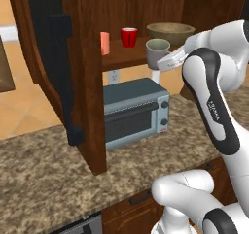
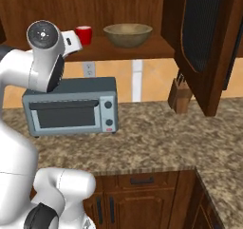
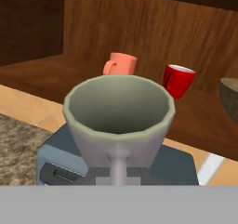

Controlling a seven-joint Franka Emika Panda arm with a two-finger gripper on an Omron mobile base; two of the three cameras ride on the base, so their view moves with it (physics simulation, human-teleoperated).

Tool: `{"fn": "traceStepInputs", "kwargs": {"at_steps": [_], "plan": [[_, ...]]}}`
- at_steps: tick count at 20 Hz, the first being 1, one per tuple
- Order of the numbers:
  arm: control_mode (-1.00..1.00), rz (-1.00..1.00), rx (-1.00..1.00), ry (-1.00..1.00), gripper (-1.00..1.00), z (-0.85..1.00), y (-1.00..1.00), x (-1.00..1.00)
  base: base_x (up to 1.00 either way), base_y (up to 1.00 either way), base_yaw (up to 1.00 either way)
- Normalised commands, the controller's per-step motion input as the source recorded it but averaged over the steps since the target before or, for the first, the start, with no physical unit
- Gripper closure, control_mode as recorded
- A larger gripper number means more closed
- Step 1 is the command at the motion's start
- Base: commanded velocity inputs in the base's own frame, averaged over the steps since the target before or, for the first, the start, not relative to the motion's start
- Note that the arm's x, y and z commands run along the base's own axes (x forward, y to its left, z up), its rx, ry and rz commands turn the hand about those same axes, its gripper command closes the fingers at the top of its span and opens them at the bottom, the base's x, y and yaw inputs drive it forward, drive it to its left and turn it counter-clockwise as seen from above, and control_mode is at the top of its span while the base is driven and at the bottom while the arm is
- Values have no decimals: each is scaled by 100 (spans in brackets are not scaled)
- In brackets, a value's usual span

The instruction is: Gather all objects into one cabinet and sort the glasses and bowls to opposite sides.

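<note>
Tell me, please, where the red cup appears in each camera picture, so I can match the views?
Left base view: the red cup stands on the cabinet shelf, top centre, left of the tan-brown bowl.
Right base view: upper left on the shelf, again left of the bowl.
Hand view: right of centre, behind the grey mug.
Shared landmark: the tan-brown bowl, to the cup's right in every view.

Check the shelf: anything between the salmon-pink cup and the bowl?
Yes. The red cup stands on the shelf between the salmon-pink cup and the bowl, in the left base view.
</note>
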Motion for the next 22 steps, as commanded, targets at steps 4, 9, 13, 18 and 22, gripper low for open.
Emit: {"fn": "traceStepInputs", "kwargs": {"at_steps": [4, 9, 13, 18, 22], "plan": [[100, 0, 0, 0, 100, 0, 0, 0, 1, 0, 0], [100, 0, 0, 0, 100, 0, 0, 0, 33, 0, 3], [100, 0, 0, 0, 100, 0, 0, 0, 23, 0, 26], [100, 0, 0, 0, 100, 0, 0, 0, 14, -2, 26], [100, 0, 0, 0, 100, 0, 0, 0, 9, -9, 19]]}}
